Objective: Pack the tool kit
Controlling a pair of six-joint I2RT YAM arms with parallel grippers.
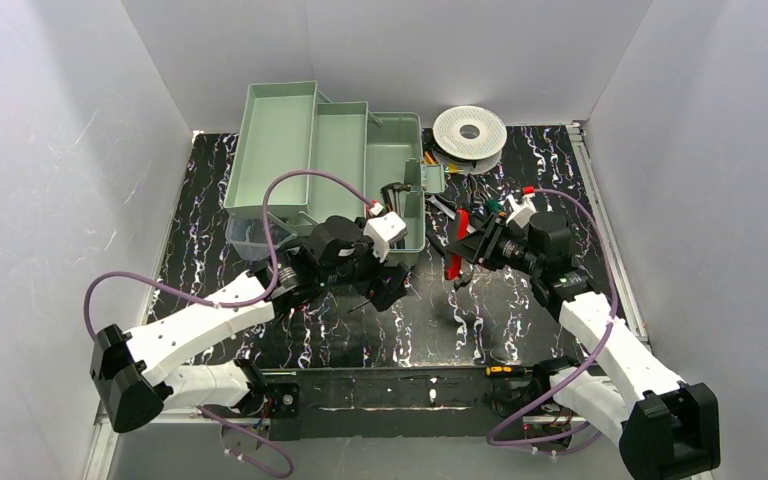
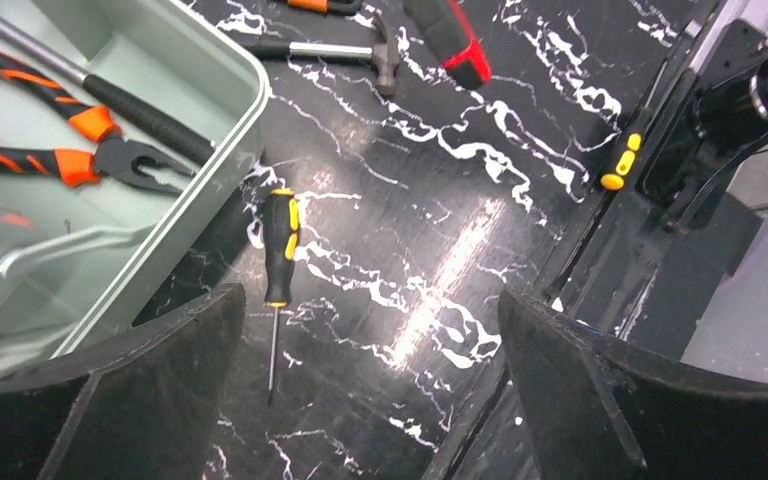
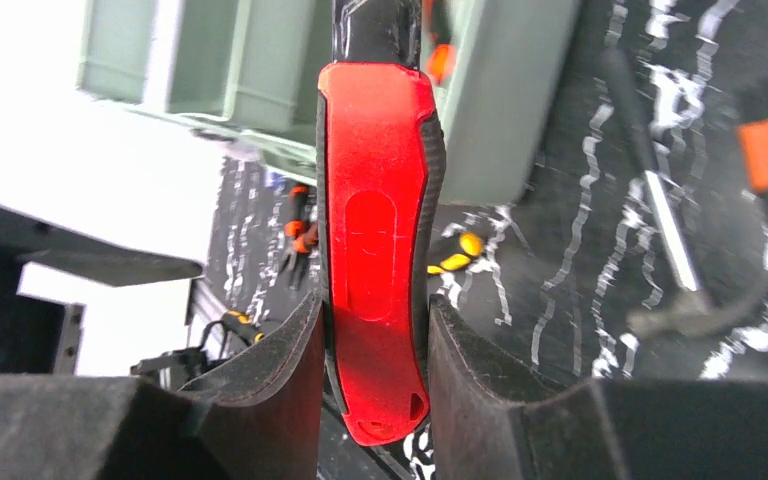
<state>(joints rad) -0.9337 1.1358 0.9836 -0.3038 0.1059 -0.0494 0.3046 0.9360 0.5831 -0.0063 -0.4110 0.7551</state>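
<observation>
right wrist view: the right gripper point(image 3: 372, 335) has its jaws closed on the red knife point(image 3: 375, 190), near the open toolbox point(image 3: 520, 110). the left gripper point(image 2: 370, 350) holds its jaws wide above a screwdriver point(image 2: 280, 240) lying on the table point(image 2: 440, 230) beside the toolbox.

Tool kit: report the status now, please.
Right gripper shut on red knife. Left gripper open above screwdriver. Toolbox open, pliers inside. Hammer loose on table.

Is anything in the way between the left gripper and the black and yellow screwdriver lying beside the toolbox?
Nothing visible does. The left gripper hangs open, and the screwdriver lies uncovered on the table below it. The toolbox wall sits close beside the handle and may crowd the finger on that side.
</observation>
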